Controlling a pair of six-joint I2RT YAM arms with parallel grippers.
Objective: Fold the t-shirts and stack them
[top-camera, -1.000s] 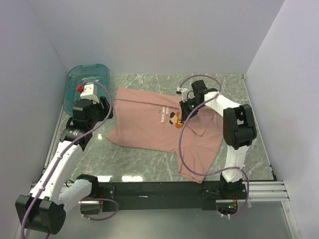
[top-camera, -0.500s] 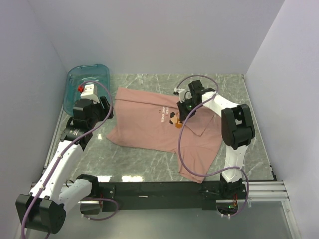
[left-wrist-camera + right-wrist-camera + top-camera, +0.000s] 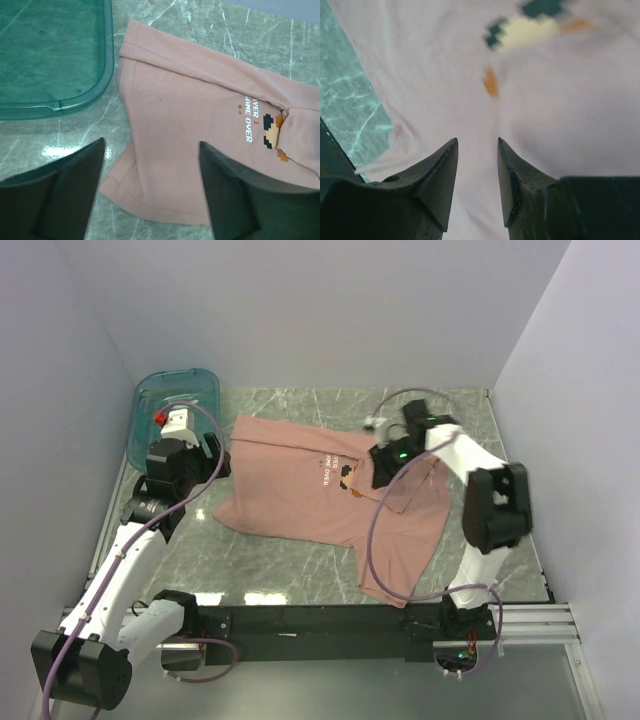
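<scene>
The dusty-pink t-shirt (image 3: 290,485) lies on the marble table, its right side folded over and reaching toward the near edge. Its pixel print (image 3: 348,478) and white text face up. My right gripper (image 3: 381,468) hovers just right of the print, low over the cloth. In the right wrist view its jaws (image 3: 477,141) stand slightly apart, with nothing between them and pink cloth (image 3: 445,65) beneath. My left gripper (image 3: 212,462) is at the shirt's left edge. In the left wrist view it is wide open (image 3: 151,144) above the shirt's left hem (image 3: 165,165).
A translucent teal bin (image 3: 175,405) stands at the back left, close to the left arm, and also shows in the left wrist view (image 3: 50,55). White walls close in the table on three sides. A black rail (image 3: 320,625) runs along the near edge.
My right arm has shifted slightly up and to the right, and its gripper is still just right of the print. The left arm and the shirt have not visibly moved.
</scene>
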